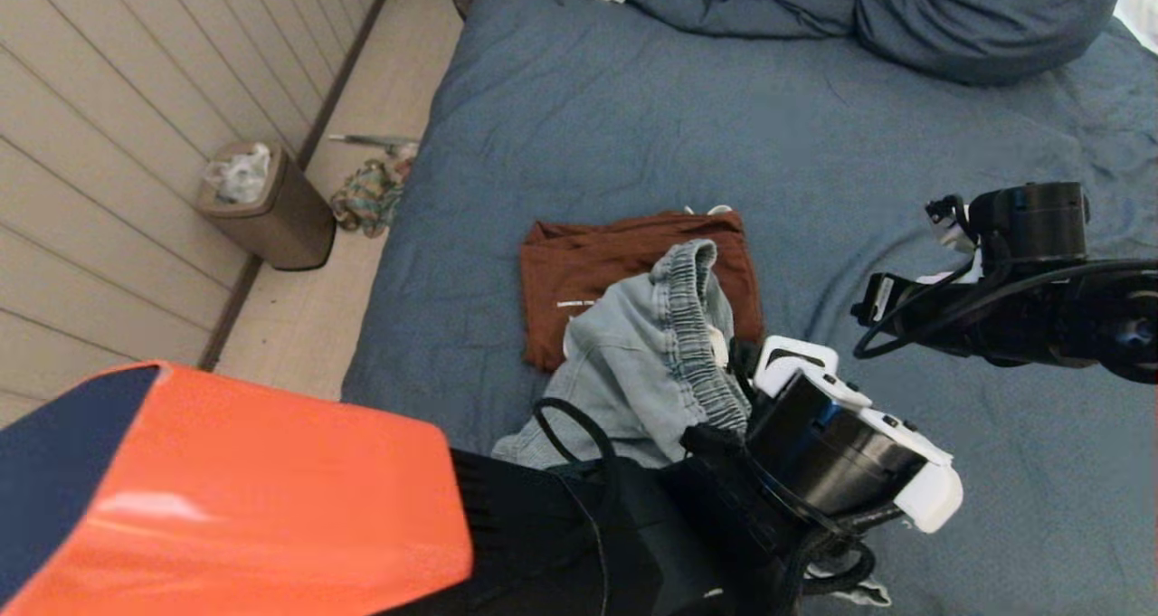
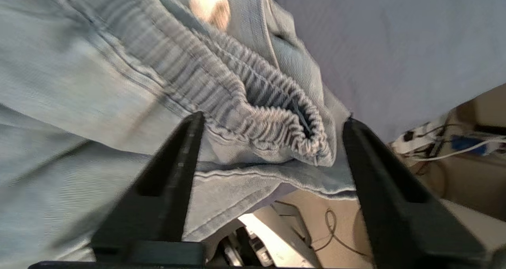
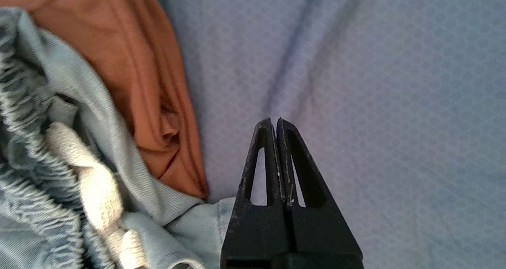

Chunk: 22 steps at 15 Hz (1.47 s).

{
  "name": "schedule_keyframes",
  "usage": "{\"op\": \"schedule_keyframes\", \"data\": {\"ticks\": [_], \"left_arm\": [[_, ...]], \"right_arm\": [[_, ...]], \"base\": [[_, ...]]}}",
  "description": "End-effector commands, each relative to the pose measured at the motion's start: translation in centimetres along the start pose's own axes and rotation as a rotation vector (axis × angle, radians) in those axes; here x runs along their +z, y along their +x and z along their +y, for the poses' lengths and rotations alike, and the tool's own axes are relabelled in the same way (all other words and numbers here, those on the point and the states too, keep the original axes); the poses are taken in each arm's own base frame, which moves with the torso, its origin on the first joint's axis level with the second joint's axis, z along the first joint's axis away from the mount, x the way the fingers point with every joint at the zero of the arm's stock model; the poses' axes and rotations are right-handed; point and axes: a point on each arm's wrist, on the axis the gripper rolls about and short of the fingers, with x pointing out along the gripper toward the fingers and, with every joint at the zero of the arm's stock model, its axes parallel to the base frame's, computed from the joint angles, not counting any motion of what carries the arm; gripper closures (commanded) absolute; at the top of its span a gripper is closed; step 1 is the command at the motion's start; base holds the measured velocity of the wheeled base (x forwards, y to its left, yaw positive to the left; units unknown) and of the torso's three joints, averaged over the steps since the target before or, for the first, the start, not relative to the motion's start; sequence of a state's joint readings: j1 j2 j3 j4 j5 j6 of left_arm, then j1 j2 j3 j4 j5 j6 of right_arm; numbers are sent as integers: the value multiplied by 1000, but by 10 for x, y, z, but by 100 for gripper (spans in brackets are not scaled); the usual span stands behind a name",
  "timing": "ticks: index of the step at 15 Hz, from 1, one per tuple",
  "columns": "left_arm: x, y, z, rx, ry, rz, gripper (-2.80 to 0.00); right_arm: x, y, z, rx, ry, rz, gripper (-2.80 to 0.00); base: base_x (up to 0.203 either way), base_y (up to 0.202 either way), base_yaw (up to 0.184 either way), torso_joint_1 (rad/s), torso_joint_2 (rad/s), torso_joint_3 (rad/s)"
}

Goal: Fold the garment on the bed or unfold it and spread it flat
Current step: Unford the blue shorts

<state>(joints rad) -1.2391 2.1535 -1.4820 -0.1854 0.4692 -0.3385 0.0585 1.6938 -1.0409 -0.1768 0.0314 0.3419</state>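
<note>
The left gripper [image 2: 269,142] is holding its fingers [image 2: 174,170] wide around the elastic waistband [image 2: 272,115] of the pale blue trousers [image 1: 633,363], not yet clamping. The right gripper [image 3: 278,123] is hovering just beside them over bare cover, fingers pressed together on nothing. The grasping step seems to be in hand; next the left fingers need to close on the waistband. The trousers are lying near the bed's [image 1: 633,109] front edge, overlapping a folded brown garment [image 1: 588,263]. A bin [image 1: 271,209] is standing on the floor by the wall.
</note>
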Motion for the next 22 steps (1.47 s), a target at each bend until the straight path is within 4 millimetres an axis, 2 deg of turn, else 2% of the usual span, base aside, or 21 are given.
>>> {"op": "schedule_keyframes", "data": {"ticks": [1, 10, 11, 12, 20, 22], "left_arm": [[-22, 22, -6, 39, 22, 30, -280], [-42, 48, -14, 74, 33, 46, -280], [-41, 47, -16, 71, 31, 41, -214], [-41, 46, -17, 68, 31, 40, 0], [-38, 45, -19, 78, 19, 19, 0], [-30, 43, -15, 84, 7, 3, 0]], "right_arm": [[-1, 1, -1, 11, 3, 10, 0], [-5, 2, -3, 16, 7, 28, 0], [-5, 3, -3, 17, 7, 28, 0], [-5, 3, -3, 17, 7, 28, 0], [-9, 2, -1, 31, 2, 27, 0], [-9, 2, -1, 31, 2, 28, 0]], "base": [[0, 0, 0, 0, 0, 0], [0, 0, 0, 0, 0, 0], [0, 0, 0, 0, 0, 0], [0, 0, 0, 0, 0, 0], [0, 0, 0, 0, 0, 0], [0, 0, 0, 0, 0, 0]]}}
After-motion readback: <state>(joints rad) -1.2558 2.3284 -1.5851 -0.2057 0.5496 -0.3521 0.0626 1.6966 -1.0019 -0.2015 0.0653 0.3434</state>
